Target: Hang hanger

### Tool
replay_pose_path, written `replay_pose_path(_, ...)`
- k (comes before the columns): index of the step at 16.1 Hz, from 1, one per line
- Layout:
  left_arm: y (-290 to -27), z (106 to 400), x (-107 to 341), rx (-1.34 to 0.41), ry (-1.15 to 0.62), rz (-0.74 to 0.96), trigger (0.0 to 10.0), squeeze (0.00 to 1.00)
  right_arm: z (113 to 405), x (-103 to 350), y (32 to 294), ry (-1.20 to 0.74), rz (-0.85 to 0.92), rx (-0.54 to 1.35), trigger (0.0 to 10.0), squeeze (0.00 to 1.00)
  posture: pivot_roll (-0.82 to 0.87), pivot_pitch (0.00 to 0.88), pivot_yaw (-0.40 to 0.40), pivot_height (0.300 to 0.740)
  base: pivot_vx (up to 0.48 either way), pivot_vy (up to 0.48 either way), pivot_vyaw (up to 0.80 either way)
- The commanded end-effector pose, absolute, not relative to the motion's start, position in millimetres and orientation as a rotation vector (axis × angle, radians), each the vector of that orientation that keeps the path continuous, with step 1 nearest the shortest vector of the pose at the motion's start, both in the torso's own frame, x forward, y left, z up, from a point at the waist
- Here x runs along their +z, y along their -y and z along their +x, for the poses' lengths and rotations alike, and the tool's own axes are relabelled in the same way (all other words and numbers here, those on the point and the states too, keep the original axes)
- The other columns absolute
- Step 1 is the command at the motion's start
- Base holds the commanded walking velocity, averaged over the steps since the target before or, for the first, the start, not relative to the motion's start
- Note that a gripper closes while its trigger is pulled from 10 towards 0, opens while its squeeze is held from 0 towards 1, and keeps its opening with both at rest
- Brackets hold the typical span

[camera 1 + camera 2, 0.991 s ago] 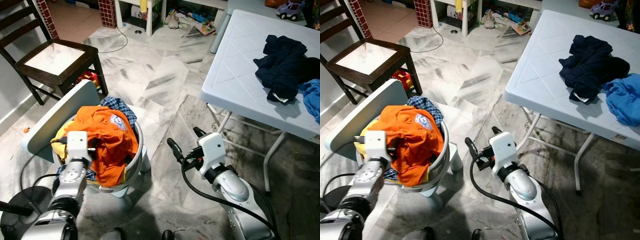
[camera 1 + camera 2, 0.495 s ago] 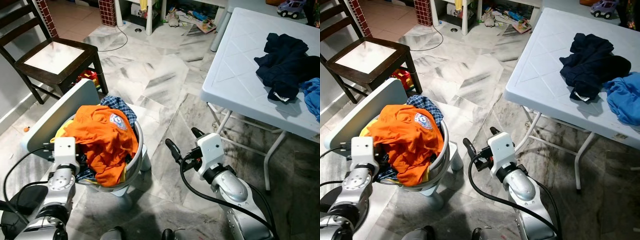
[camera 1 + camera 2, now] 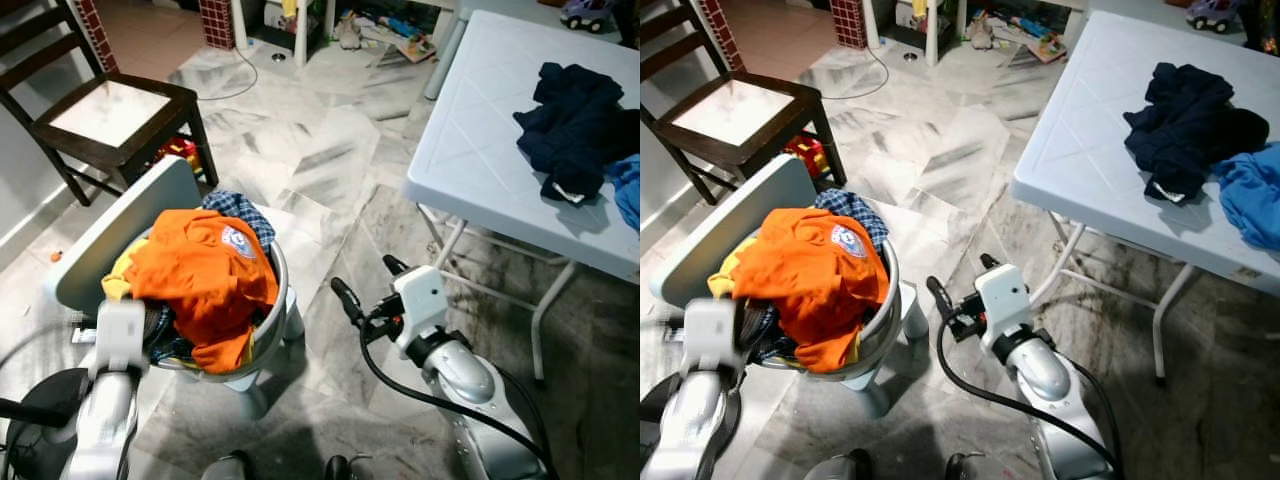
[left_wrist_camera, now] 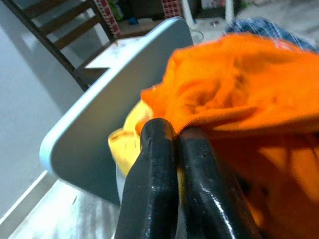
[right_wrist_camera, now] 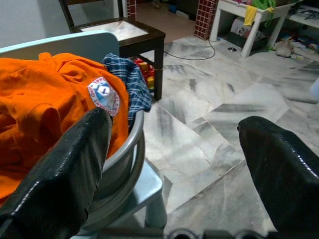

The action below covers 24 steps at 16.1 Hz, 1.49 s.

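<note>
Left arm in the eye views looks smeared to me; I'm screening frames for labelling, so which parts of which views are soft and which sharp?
Left and right eye views: left gripper and its arm streaked by motion blur, while the orange shirt, white table and right gripper stay crisp. Left wrist view: soft throughout, black fingers glossy with highlights. Right wrist view: background sharp, near fingers slightly out of focus.

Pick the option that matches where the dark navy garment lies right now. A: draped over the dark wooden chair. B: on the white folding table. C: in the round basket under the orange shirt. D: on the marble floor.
B: the dark navy garment lies crumpled on the white folding table, far from the round basket with the orange shirt.
</note>
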<state>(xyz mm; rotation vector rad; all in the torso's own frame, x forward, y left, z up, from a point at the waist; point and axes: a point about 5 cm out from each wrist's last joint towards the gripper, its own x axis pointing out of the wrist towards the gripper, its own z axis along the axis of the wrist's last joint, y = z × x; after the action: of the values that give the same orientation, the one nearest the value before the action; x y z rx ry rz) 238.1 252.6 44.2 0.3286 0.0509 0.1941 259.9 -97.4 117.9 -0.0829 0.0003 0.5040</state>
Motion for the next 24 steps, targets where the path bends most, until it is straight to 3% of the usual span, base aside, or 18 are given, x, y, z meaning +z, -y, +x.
replay_pose_path(1,-254.9,229.6,40.0,0.184,-0.077,0.359,0.0,0.00,259.3,114.7,96.1,-0.013,-0.075,0.516,10.0,0.00,-0.02,0.195,-0.064,0.740,0.000,0.000,0.00)
replay_pose_path(4,-273.7,189.2,24.2,0.229,-0.203,0.421,0.0,0.00,263.2,115.2,94.7,-0.012,-0.079,0.533,10.0,0.00,0.00,0.198,-0.070,0.740,0.000,0.000,0.00)
replay_pose_path(9,-288.1,153.5,9.1,0.236,-0.329,0.510,0.0,0.00,264.4,114.0,93.8,-0.012,-0.079,0.541,10.0,0.00,0.01,0.202,-0.066,0.740,0.000,0.000,0.00)
replay_pose_path(15,-293.9,185.9,27.2,0.224,-0.256,0.587,0.0,0.00,264.0,112.5,94.5,-0.014,-0.080,0.535,10.0,0.00,0.00,0.202,-0.061,0.740,0.000,0.000,0.00)
replay_pose_path(16,-290.7,197.3,34.9,0.199,-0.217,0.616,2.2,0.00,264.0,112.6,96.0,-0.014,-0.081,0.530,10.0,0.00,-0.01,0.199,-0.060,0.740,0.000,0.000,0.00)
replay_pose_path(17,-287.7,204.9,40.7,0.180,-0.186,0.648,5.4,0.00,263.9,112.7,96.9,-0.014,-0.081,0.526,10.0,0.00,-0.01,0.199,-0.060,0.740,0.000,0.000,0.00)
replay_pose_path(18,-281.7,215.5,44.8,0.154,-0.149,0.651,10.0,0.00,263.7,112.5,96.6,-0.014,-0.082,0.526,10.0,0.00,-0.02,0.192,-0.059,0.740,0.000,0.000,0.00)
replay_pose_path(19,-272.3,227.3,52.0,0.137,-0.102,0.647,10.0,0.96,263.7,112.7,95.7,-0.012,-0.082,0.528,10.0,0.00,-0.02,0.190,-0.058,0.740,0.000,0.000,0.00)
replay_pose_path(20,-267.6,232.1,57.1,0.136,-0.076,0.665,10.0,1.00,264.2,112.9,95.3,-0.010,-0.083,0.528,10.0,0.00,-0.02,0.188,-0.059,0.740,0.000,0.000,0.00)
replay_pose_path(24,-265.1,225.3,59.8,0.108,-0.056,0.750,10.0,1.00,266.6,113.2,94.4,-0.006,-0.081,0.525,10.0,0.00,0.00,0.182,-0.051,0.740,0.000,0.000,0.00)
